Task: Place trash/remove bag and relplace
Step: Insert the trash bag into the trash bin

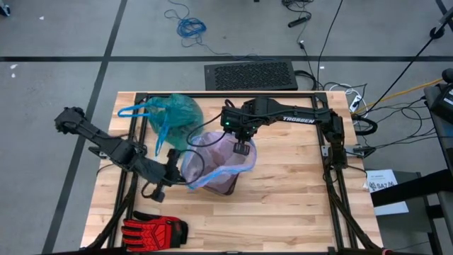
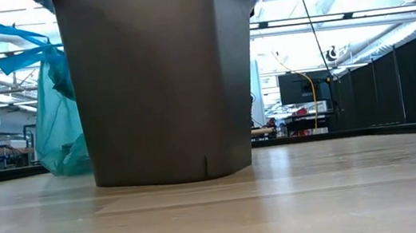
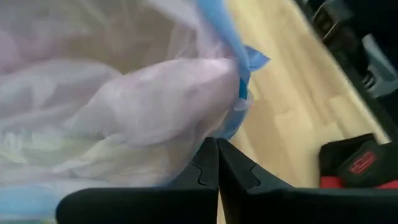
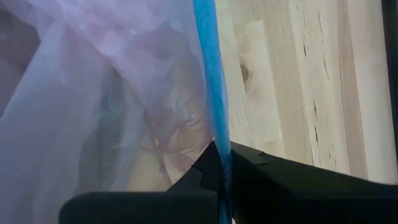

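Observation:
A dark bin stands mid-table, lined with a pale lilac bag that has a blue rim. The teal-green bag, its blue loops spread, lies on the table behind the bin toward the far left; it also shows in the low view. My left gripper is shut at the lilac bag's left rim. My right gripper is shut at its right rim, above the bin's mouth. The trash is hidden. My left gripper pinches the lilac bag at its blue rim with only the tips of its shut fingers, coming from the table's left and slanting down. The film bulges loosely beyond the fingers. My right gripper pinches the blue rim between its shut fingers, pointing steeply down from above. The rim runs straight and taut away from the fingers, and the lilac film hangs beside it into the bin.
A red-and-black glove lies near the table's near left corner and shows in the left wrist view. A black frame rims the table. Bare wood lies to the right of and in front of the bin.

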You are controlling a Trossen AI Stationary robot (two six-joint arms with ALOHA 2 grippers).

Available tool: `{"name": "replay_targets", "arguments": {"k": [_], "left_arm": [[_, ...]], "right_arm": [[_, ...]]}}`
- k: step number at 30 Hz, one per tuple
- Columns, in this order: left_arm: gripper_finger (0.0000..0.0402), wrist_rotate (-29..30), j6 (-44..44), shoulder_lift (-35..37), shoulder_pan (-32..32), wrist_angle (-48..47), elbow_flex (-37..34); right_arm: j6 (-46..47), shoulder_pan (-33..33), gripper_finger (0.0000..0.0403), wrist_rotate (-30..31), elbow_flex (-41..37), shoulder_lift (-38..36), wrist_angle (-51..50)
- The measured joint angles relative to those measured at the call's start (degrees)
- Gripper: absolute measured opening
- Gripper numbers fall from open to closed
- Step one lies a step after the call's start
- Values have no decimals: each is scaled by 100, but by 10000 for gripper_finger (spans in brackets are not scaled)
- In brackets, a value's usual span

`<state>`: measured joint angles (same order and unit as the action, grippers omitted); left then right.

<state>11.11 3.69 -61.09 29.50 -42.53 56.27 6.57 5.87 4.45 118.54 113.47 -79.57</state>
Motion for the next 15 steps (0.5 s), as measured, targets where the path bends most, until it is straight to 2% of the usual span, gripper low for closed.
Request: {"name": "replay_targets", "arguments": {"k": [10,15], "left_arm": [[1,676,502,-648,145,315,-361],[0,720,455,-754,168,1313,-560]], "right_arm": [[-6,-80,0,4,0,0,-6],[-17,-129,0,1,0,0,-10]]}}
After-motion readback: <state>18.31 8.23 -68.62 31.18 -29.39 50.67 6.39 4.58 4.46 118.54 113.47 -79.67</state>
